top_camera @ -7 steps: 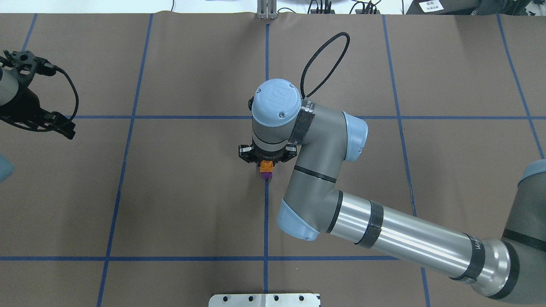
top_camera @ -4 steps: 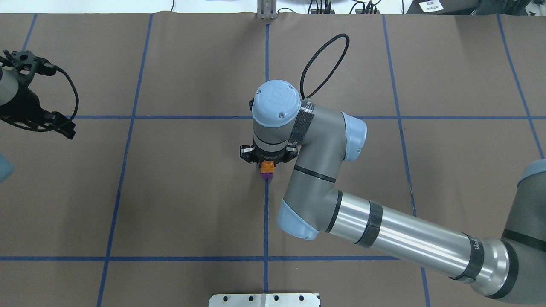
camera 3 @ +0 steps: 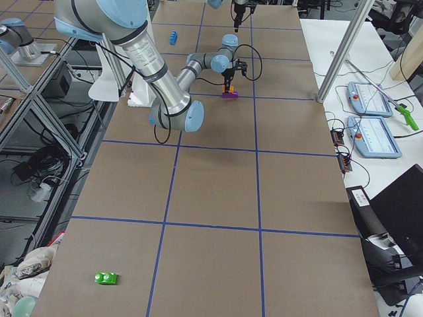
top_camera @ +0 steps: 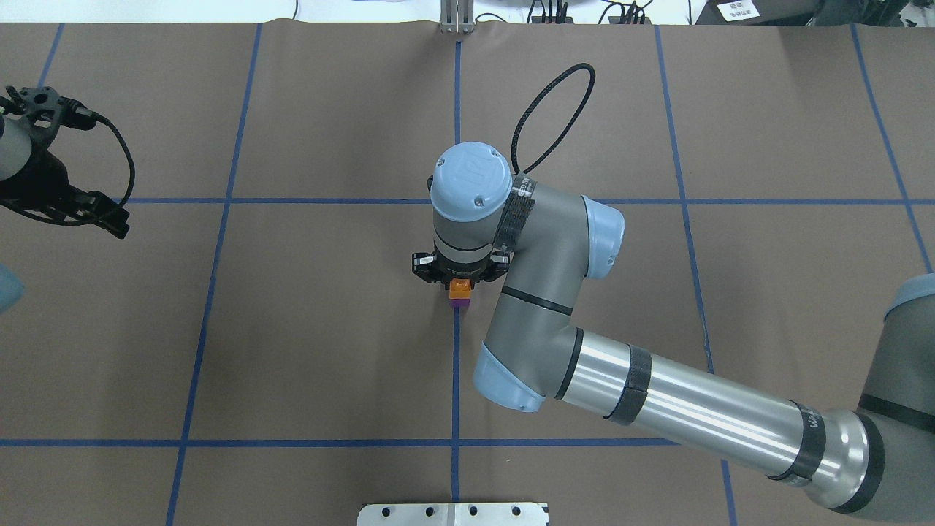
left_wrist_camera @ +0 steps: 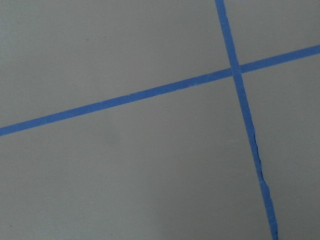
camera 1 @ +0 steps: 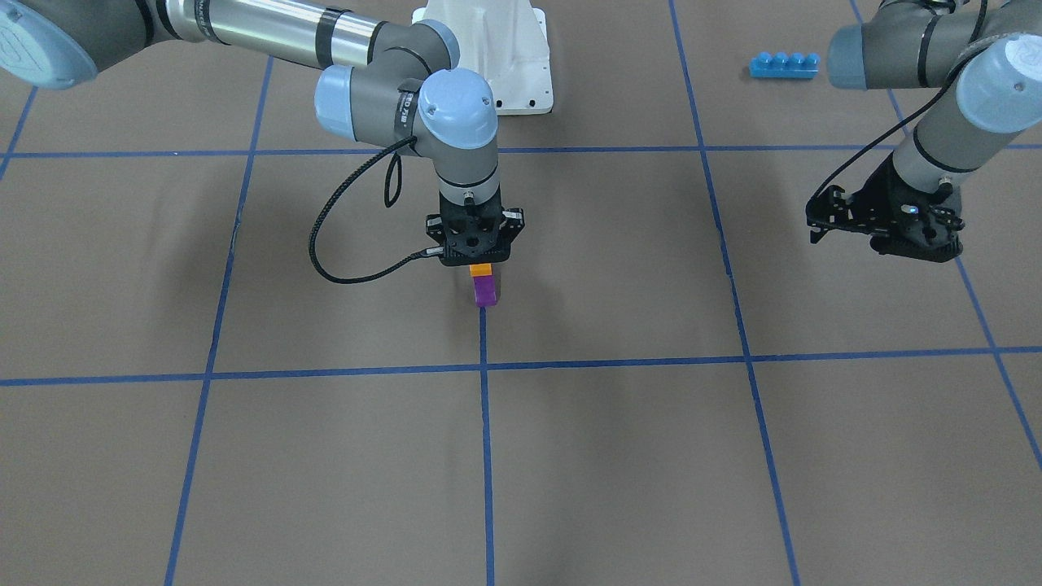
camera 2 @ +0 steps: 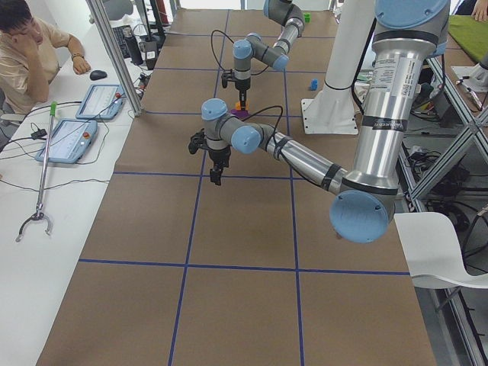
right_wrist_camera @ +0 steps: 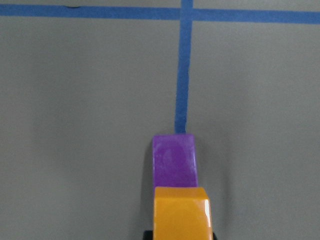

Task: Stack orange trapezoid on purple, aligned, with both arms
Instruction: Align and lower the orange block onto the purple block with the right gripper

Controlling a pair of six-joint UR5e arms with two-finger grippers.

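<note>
The right arm (camera 1: 460, 155), jaws clamped on the orange brick (camera 1: 481, 269), holds it atop the purple brick (camera 1: 485, 291); best pressed squarely down, edges flush. The left arm (camera 1: 944, 130) jaws' state cannot be told.

seen from overhead, the right gripper (top_camera: 460, 283) is tucked under the right arm (top_camera: 471, 190), its fingers out of sight, with only slivers of the orange brick (top_camera: 459, 289) and purple brick (top_camera: 458, 306) showing. in the right wrist view, the bottom edge crops the orange brick. the left arm (top_camera: 11, 153) runs off the overhead frame's left edge, and the left gripper (top_camera: 109, 219) jaw gap cannot be read. both side views reduce the bricks to specks.
</note>
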